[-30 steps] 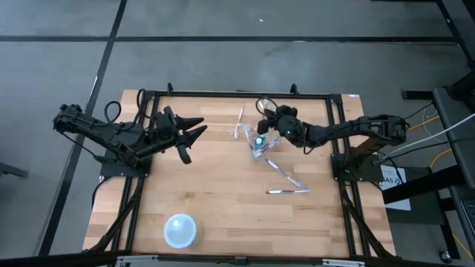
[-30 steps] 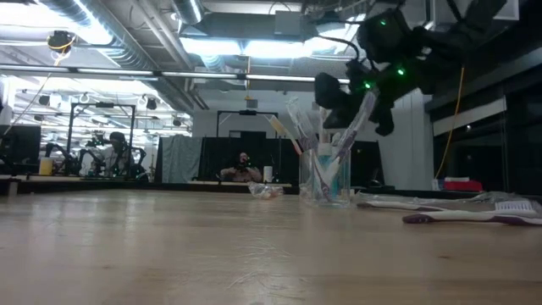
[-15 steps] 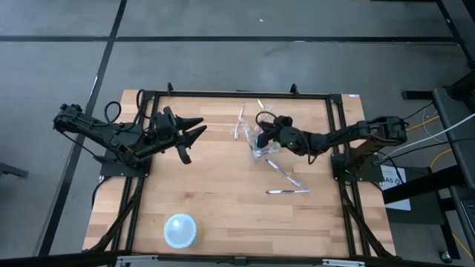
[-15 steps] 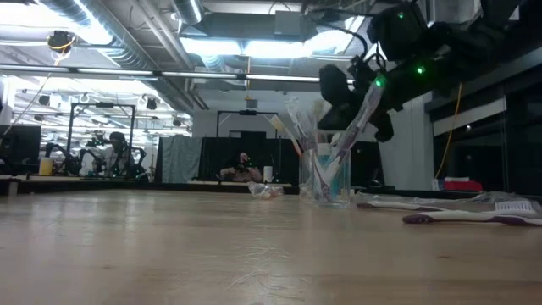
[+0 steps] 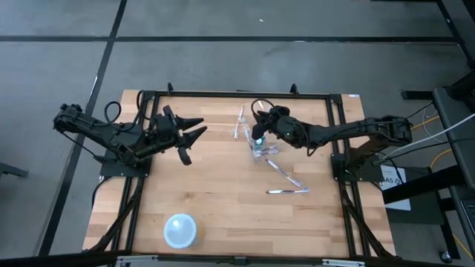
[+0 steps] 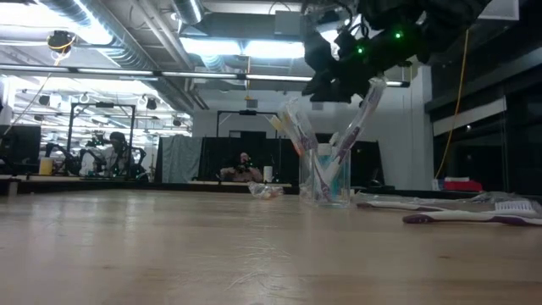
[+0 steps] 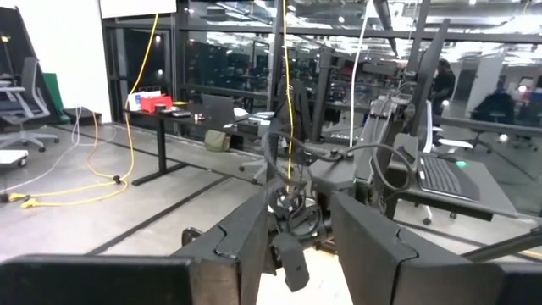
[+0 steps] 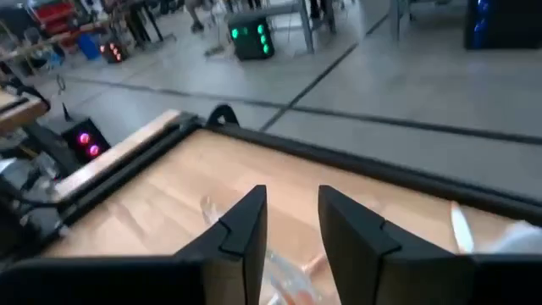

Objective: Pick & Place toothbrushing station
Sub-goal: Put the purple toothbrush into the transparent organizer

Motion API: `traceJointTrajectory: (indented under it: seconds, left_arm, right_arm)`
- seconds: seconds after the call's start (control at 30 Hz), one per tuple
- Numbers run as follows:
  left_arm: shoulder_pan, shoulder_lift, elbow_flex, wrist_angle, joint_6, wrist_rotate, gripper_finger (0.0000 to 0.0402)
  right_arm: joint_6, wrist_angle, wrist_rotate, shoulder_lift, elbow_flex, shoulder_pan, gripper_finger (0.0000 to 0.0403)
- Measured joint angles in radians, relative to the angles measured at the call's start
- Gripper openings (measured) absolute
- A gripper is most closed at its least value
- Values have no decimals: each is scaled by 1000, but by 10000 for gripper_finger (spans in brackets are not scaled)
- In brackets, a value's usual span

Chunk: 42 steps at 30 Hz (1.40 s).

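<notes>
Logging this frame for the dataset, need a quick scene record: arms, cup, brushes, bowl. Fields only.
right gripper: open, above the clear cup, holding nothing
left gripper: open, waiting over the table's left half
clear cup: upright, toothbrushes and teal tube inside
loose toothbrushes: lying on the table right of the cup
pale blue bowl: near front edge

A wooden table [image 5: 223,200] carries a clear cup [image 5: 260,151], loose toothbrushes [image 5: 288,191] and a pale bowl [image 5: 180,230].
</notes>
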Motion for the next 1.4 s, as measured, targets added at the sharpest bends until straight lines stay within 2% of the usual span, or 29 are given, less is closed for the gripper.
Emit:
traceJointTrajectory:
  seconds: [0.1, 0.23, 0.33, 0.47, 0.57, 0.7, 0.77, 0.83, 0.93, 1.1, 1.27, 1.4]
  left_arm:
    - [-3, 0, 0, 0, 22, 0, 127]
    - [-7, -5, 0, -1, 40, -3, 127]
    - [-7, -16, 0, -14, 57, -33, 127]
    - [-7, -38, 0, -23, 124, -72, 127]
    - [-7, -54, 0, -32, 153, -104, 127]
    - [-5, -78, 0, -30, 179, -145, 127]
    - [-5, -88, 0, -31, 183, -156, 127]
    - [-5, -95, 0, -30, 183, -157, 127]
    - [-5, -101, 0, -30, 180, -149, 127]
    - [-5, -105, 0, -24, 177, -95, 127]
    - [-5, -112, 0, -23, 151, -19, 127]
    - [-5, -113, 0, -12, 151, 32, 127]
  right_arm:
    - [22, -39, -21, -34, 1, 13, 111]
    - [69, -137, -40, -160, 3, 61, 112]
    - [153, -321, -79, -275, 3, 139, 112]
    - [351, -604, -173, -382, 3, 325, 110]
    - [617, -796, -223, -407, 4, 492, 105]
    - [1124, -971, -253, -381, 3, 672, 96]
    - [1362, -1019, -257, -360, 3, 719, 91]
    - [1574, -1053, -313, -329, 3, 734, 85]
    - [1776, -1099, -427, -261, 2, 740, 76]
    - [1856, -1014, -474, -158, 3, 725, 69]
    - [1883, -1093, -545, -70, 2, 722, 68]
    - [1867, -1092, -528, -23, 2, 713, 68]
